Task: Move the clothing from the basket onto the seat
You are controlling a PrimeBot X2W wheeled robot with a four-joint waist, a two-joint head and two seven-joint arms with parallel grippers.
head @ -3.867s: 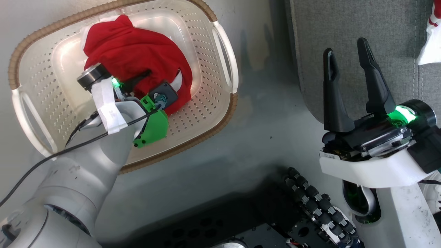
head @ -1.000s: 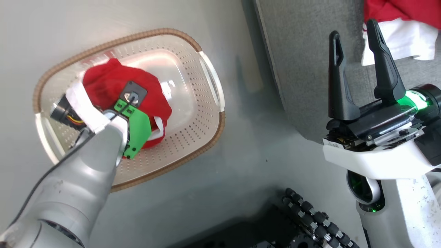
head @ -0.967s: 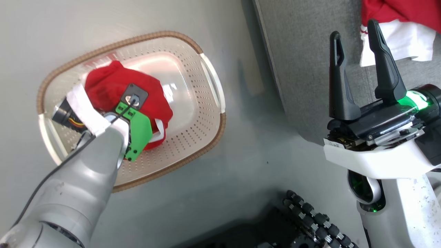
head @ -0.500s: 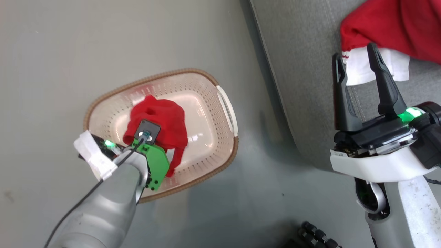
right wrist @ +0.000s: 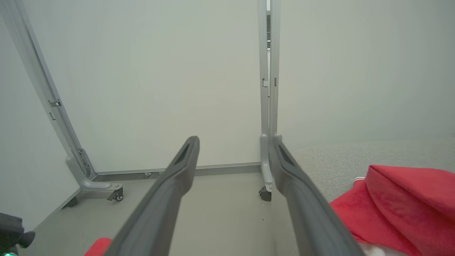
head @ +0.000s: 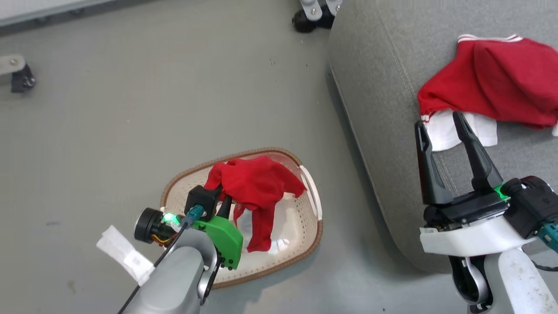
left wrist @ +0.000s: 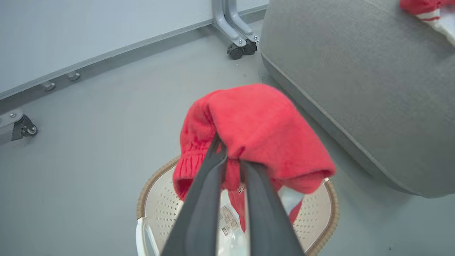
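Note:
My left gripper (left wrist: 229, 151) is shut on a bunched red garment (left wrist: 256, 131), which hangs above the cream basket (left wrist: 330, 217) with a tail dangling toward the basket floor. In the head view the same garment (head: 255, 183) droops over the basket (head: 317, 205), beside my left gripper (head: 223, 198). A second red garment with a white panel (head: 492, 83) lies on the grey seat (head: 379, 96). My right gripper (head: 437, 122) stands open over the seat's near edge, just short of that garment (right wrist: 401, 199), with nothing between its fingers.
The grey floor (head: 152, 109) spreads left of and beyond the basket. Caster feet of partition frames stand at the far edge (head: 311, 17) and at the left (head: 19, 78). White partition walls (right wrist: 160, 71) rise behind the seat (right wrist: 337, 153).
My left gripper has risen with the red garment, pulling it up out of the basket. The head camera has lifted, bringing more of the floor and seat into view. The right gripper stays open.

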